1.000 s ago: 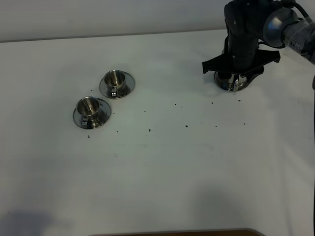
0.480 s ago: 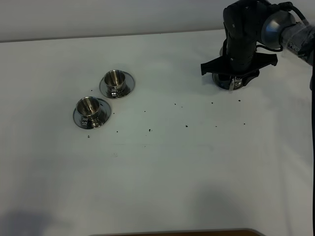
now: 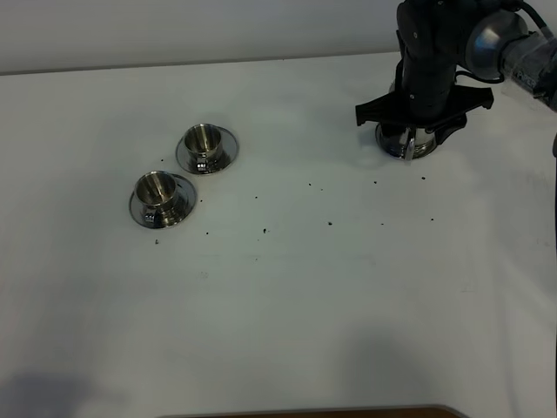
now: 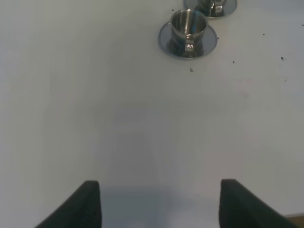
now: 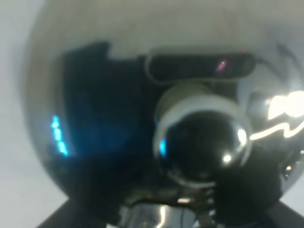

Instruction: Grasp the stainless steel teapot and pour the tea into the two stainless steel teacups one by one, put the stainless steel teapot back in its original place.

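The stainless steel teapot (image 3: 402,146) stands at the back right, mostly covered by my right gripper (image 3: 424,131), which hangs directly over it. The right wrist view is filled by its shiny lid (image 5: 118,95) and round knob (image 5: 202,142); the fingers are not clearly seen there. The coaster disc cannot be told apart under the pot. Two stainless steel teacups on saucers stand at the left, one farther back (image 3: 206,142) and one nearer (image 3: 157,192). The left wrist view shows the nearer cup (image 4: 187,26) and the edge of the other (image 4: 213,5). My left gripper (image 4: 159,204) is open and empty, well short of them.
Small dark crumbs (image 3: 264,230) are scattered over the white table (image 3: 287,313) between the cups and the teapot. The table's far edge meets a pale wall (image 3: 218,30) behind the teapot.
My right arm shifted slightly left over the teapot, then rose a little. The teapot and the cups stay where they were.
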